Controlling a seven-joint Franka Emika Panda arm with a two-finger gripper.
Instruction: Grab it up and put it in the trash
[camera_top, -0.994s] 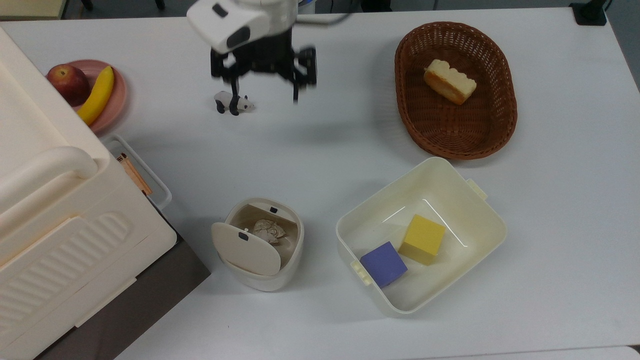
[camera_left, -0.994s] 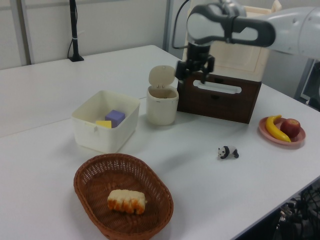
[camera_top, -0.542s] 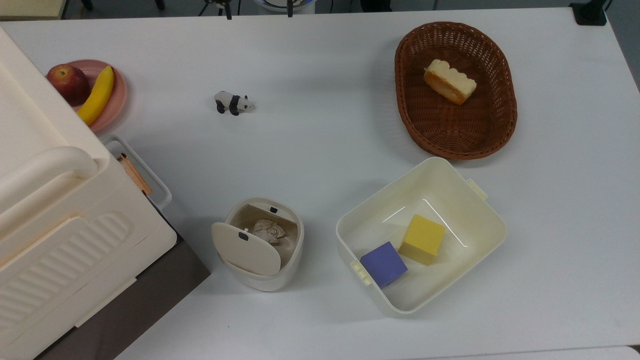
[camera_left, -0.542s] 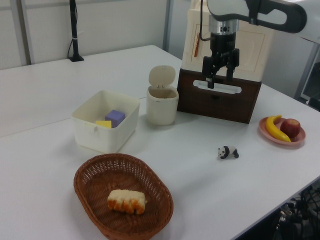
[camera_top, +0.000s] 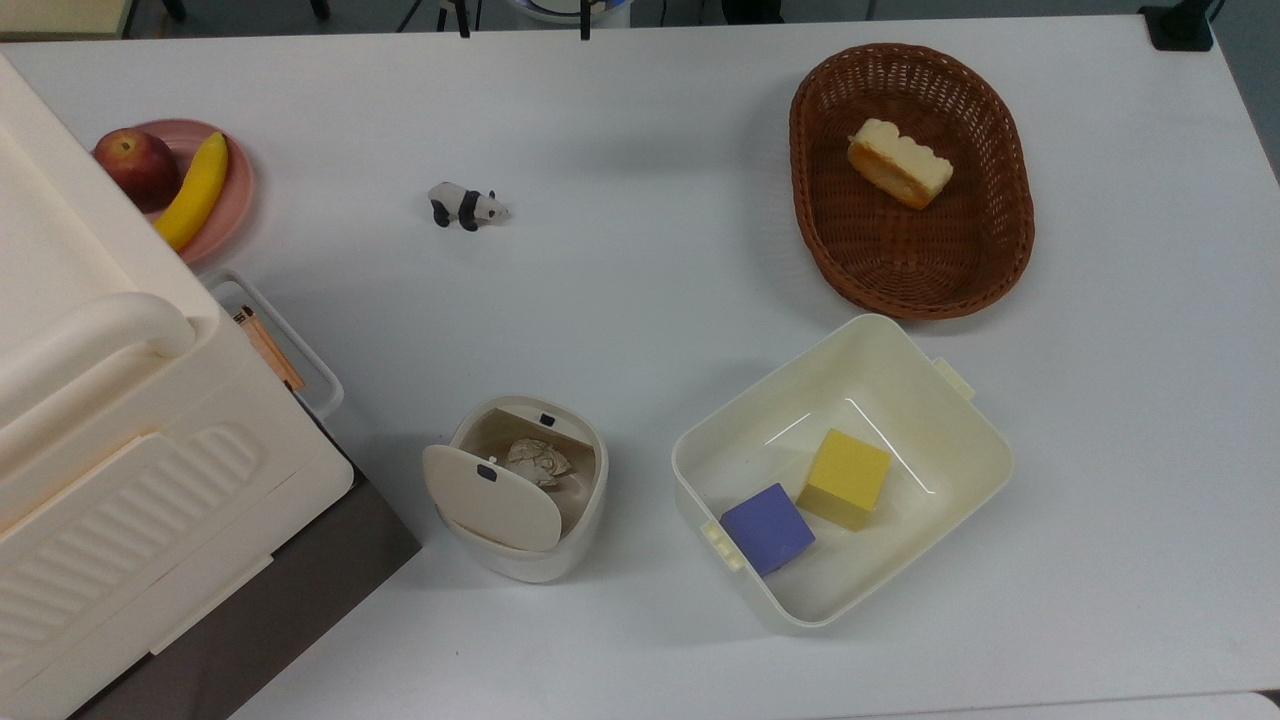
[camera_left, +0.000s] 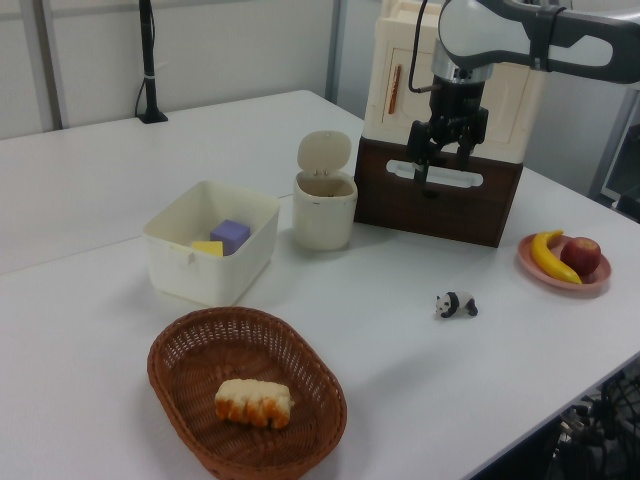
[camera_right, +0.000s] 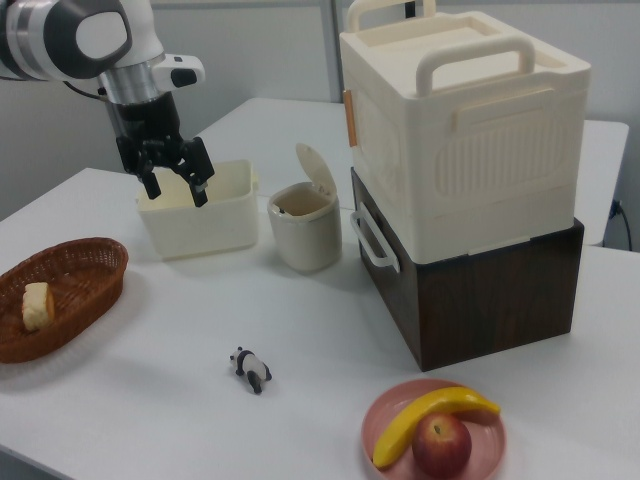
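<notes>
A white table (camera_top: 620, 300) seen from above. Near its middle stands a small cream bin (camera_top: 527, 487), its oval lid (camera_top: 490, 497) flipped open, a crumpled wad of paper (camera_top: 538, 460) inside. Just to the bin's right in the top view sits a cream tub (camera_top: 960, 430) holding a yellow block (camera_top: 848, 478) and a purple block (camera_top: 767, 528). Above the tub is a wicker basket (camera_top: 1000, 250) with a piece of bread (camera_top: 898, 162). Well above the bin stands a panda figurine (camera_top: 466, 205).

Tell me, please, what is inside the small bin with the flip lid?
The top view shows a crumpled paper wad inside the bin. The raised lid covers part of the opening, so anything beneath it is hidden.
</notes>
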